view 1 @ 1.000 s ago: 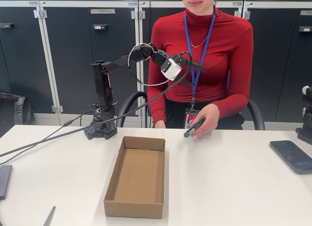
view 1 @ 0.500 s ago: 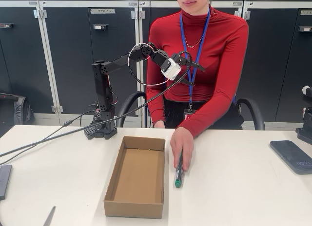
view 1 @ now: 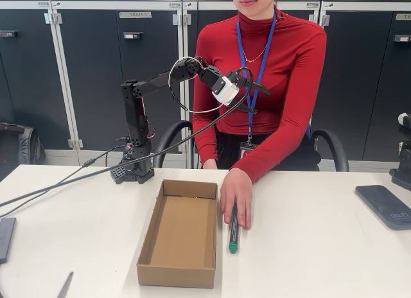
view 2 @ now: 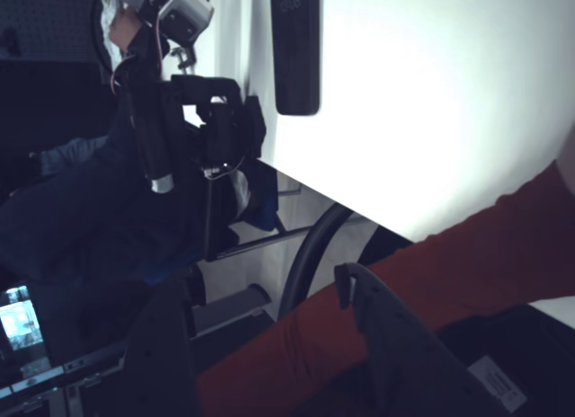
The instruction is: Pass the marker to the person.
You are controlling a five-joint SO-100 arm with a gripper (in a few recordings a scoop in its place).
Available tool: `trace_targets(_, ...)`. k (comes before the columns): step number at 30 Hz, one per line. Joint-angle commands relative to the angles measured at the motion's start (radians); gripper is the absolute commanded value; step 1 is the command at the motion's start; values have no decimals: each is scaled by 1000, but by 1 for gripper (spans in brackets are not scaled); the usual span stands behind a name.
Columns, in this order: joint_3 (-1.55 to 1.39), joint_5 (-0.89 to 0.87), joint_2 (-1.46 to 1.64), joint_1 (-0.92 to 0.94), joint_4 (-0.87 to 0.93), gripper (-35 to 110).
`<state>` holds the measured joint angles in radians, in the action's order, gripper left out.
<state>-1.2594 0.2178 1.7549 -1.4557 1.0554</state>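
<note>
The green marker (view 1: 232,231) lies on the white table (view 1: 308,246) just right of the cardboard box, pointing toward the camera. The hand (view 1: 236,194) of the person (view 1: 263,73), who sits behind the table in a red top, rests on the marker's far end. My gripper (view 1: 255,97) hangs high above the table in front of the person's chest, open with nothing between its fingers. In the wrist view the gripper (view 2: 260,296) is open over the person's red sleeve (view 2: 503,246) and the table's edge.
An open, empty cardboard box (view 1: 180,232) stands mid-table. A dark phone (view 1: 385,207) lies at the right, a thin grey pointed object (view 1: 65,286) at the front left, and a dark flat thing (view 1: 4,237) at the left edge. The arm's base (view 1: 132,172) stands at the back left, cables trailing.
The person's hand brought the marker down from near the table's far edge and laid it on the table beside the box. My arm has stayed still.
</note>
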Motion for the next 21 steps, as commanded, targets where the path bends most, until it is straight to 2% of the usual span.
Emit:
trace_targets(1,32,15,63,6,-3,33)
trace_targets(21,29,26,74,12,-2,33)
